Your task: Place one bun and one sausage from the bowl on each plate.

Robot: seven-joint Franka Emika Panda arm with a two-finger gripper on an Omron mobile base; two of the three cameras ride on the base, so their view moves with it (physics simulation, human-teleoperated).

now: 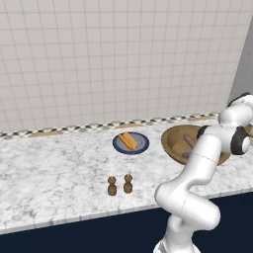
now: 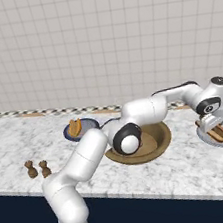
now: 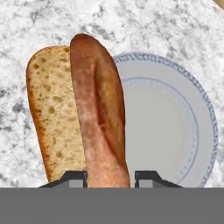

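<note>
Counter (image 2: 158, 172): marbled grey, carries everything.
Bowl (image 2: 160, 137): wooden, mid-counter, between both plates.
White plate (image 3: 175, 127): right of the bowl; bun (image 3: 54, 118) overhangs its rim.
Blue plate (image 2: 87, 123): left, holds a bun.
Gripper (image 3: 109, 177): clamped around one half of the bun (image 3: 100, 118), above the white plate.

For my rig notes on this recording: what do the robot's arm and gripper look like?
The arm is a glossy white, rounded, tubular build with dark grey to black bands and round caps at the joints. A thin dark cable runs along the upper link near the wrist. The gripper has a white body, and the hand view shows two small dark grey fingertips with lighter pads. No markings are legible.
</note>
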